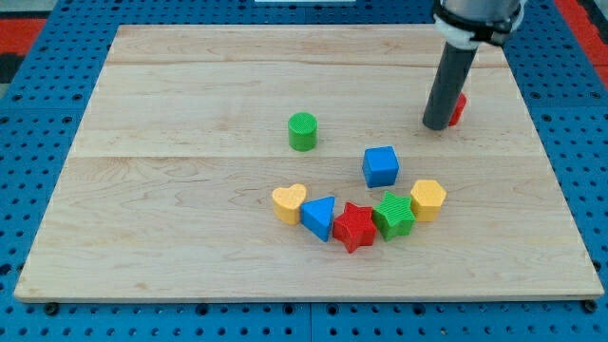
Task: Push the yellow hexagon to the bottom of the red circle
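Observation:
The yellow hexagon (428,199) sits right of centre, low on the board, touching the green star (393,215). The red circle (458,107) is at the upper right, mostly hidden behind my rod. My tip (437,125) rests on the board just left of the red circle, well above the yellow hexagon.
A green cylinder (302,131) stands near the middle. A blue cube (381,166) lies above the row of a yellow heart (288,202), a blue triangle (320,218), a red star (354,227) and the green star. The wooden board (171,237) ends at the blue pegboard.

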